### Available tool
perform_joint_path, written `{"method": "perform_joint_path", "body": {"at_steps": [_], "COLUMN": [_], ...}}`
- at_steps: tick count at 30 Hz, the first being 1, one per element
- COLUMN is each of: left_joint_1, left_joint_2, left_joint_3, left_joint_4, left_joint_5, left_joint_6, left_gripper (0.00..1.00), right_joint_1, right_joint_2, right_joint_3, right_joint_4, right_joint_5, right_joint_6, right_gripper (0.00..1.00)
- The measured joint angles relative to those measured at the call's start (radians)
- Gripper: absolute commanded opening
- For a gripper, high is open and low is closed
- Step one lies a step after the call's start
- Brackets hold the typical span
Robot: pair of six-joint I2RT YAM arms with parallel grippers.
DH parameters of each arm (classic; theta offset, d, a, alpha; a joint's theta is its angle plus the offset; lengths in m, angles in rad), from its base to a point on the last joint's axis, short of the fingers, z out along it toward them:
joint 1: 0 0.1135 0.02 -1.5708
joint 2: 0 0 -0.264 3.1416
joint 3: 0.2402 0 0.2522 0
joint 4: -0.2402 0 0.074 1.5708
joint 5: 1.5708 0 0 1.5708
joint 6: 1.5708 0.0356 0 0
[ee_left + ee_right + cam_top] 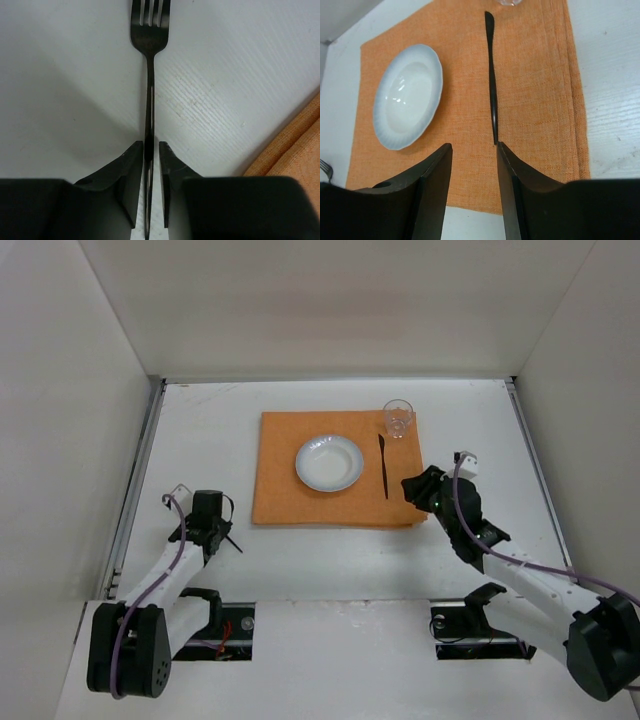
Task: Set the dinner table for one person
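The left gripper (149,146) is closing around the fork (150,75) handle over the bare table (200,430), left of the placemat (285,490). The right gripper (472,150) hangs open and empty near the knife (491,75), which lies on the placemat beside the plate (409,95).

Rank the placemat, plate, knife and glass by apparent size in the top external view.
1. The orange placemat, clearly largest.
2. The white plate.
3. Not ranked: the black knife is longer, but the clear glass is wider and covers more area.
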Motion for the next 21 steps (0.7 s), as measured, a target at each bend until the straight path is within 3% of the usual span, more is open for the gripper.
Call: {"method": "perform_joint_path", "body": {"at_steps": [4, 11, 16, 21], "left_joint_1": [0.028, 0.018, -0.096, -0.256], "left_joint_2": [0.001, -0.106, -0.099, 0.123], "left_joint_3": [-0.014, -0.027, 0.089, 0.323], "left_joint_4": [0.048, 0.011, -0.043, -0.005], "left_joint_5": [0.032, 0.049, 0.016, -0.005], "left_joint_6": [0.000, 0.012, 0.058, 0.156], "left_gripper": [0.04, 0.02, 0.02, 0.05], "right_joint_1": [-0.003, -0.009, -0.009, -0.009], "right_joint_2": [-0.048, -0.047, -0.038, -0.031], "right_joint_3": [0.000, 0.000, 0.000, 0.000], "right_joint_4": [0.003, 0.002, 0.002, 0.002], "right_joint_5": [0.002, 0.002, 0.003, 0.003], "right_joint_6": [0.000, 0.000, 0.000, 0.000], "right_gripper": [0.48, 0.48, 0.49, 0.49]}}
